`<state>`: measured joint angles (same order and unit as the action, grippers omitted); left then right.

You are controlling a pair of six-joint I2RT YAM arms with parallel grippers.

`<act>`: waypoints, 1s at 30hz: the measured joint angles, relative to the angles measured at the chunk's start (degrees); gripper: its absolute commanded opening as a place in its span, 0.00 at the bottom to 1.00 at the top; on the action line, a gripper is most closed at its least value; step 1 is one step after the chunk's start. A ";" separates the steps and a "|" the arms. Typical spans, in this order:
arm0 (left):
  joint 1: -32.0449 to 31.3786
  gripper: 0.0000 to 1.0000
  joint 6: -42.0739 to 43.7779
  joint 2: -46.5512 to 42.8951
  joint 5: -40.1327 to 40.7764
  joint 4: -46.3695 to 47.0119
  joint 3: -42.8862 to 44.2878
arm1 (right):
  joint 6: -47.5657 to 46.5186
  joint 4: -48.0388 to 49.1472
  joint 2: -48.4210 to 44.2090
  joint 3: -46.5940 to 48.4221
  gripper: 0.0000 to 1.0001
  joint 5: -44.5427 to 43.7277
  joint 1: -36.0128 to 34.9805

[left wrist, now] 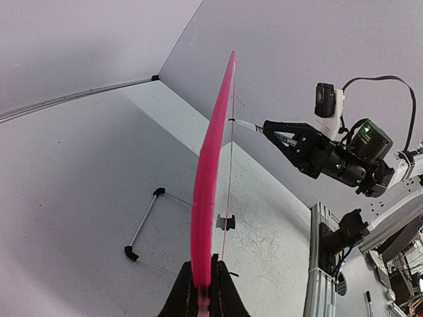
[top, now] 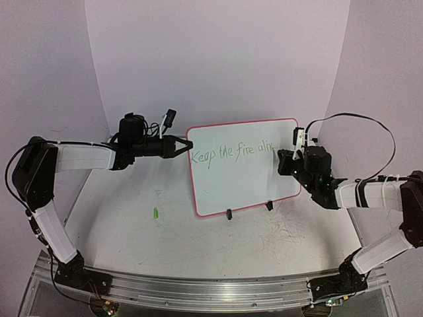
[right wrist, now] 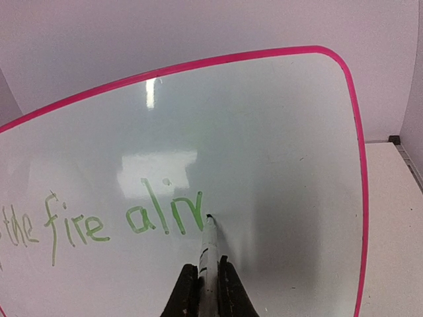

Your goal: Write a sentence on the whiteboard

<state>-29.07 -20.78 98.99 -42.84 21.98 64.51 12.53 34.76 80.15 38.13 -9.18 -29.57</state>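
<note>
The whiteboard stands upright on two black clip feet, white with a red-pink rim. My left gripper is shut on its left edge; the left wrist view shows the rim edge-on between the jaws. The sentence is green and reads "Keep the fire aliv". My right gripper is shut on a white marker. The marker's tip touches the board just right of the "v". The marker also shows from the left wrist view, touching the board.
A small green marker cap lies on the table left of the board. A thin rod frame with black ends sits behind the board. The table surface in front carries old scribble marks. White walls surround the back.
</note>
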 measured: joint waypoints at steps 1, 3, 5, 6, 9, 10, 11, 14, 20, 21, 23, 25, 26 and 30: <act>-0.02 0.00 0.00 -0.03 0.02 -0.03 0.00 | 0.00 0.08 0.09 0.00 0.00 -0.04 0.03; -0.06 0.00 0.00 -0.05 0.06 -0.05 0.00 | 0.00 0.29 0.21 0.00 0.00 -0.14 0.03; -0.06 0.00 -0.01 -0.05 0.11 -0.09 0.00 | 0.00 0.53 0.42 0.00 0.00 -0.14 0.03; -0.06 0.00 -0.02 -0.05 0.12 -0.10 0.00 | 0.00 0.64 0.50 0.00 0.00 -0.15 0.03; -0.06 0.00 -0.04 -0.05 0.16 -0.13 0.00 | 0.00 0.86 0.66 0.00 0.00 -0.18 0.05; -0.06 0.00 -0.04 -0.05 0.18 -0.17 0.00 | 0.01 1.01 0.77 0.00 0.00 -0.18 0.06; -0.06 0.00 -0.04 -0.05 0.22 -0.23 0.00 | 0.02 1.21 0.91 0.00 0.00 -0.18 0.07; -0.06 0.00 -0.04 -0.05 0.46 -0.49 0.00 | 0.04 1.60 1.21 0.00 0.00 -0.18 0.09; -0.06 0.00 -0.05 -0.05 0.50 -0.51 0.00 | 0.23 1.68 1.27 0.00 0.00 -0.15 0.17; -0.08 0.00 -0.06 -0.05 0.51 -0.51 0.00 | 0.26 1.68 1.27 0.00 0.00 -0.14 0.20; -0.10 0.00 -0.07 -0.06 0.54 -0.51 0.00 | 0.35 1.70 1.27 0.00 0.00 -0.14 0.22; -0.10 0.00 -0.06 -0.08 0.55 -0.53 0.01 | 0.43 1.71 1.27 0.00 0.00 -0.14 0.26; -0.10 0.00 -0.05 -0.09 0.56 -0.53 0.02 | 0.45 1.72 1.27 0.00 0.00 -0.14 0.28; -0.13 0.00 -0.04 -0.09 0.58 -0.61 0.10 | 0.68 1.82 1.34 0.00 0.00 -0.14 0.34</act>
<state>-29.20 -20.82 98.89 -42.26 21.37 64.61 13.21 36.58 81.49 38.13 -9.32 -29.23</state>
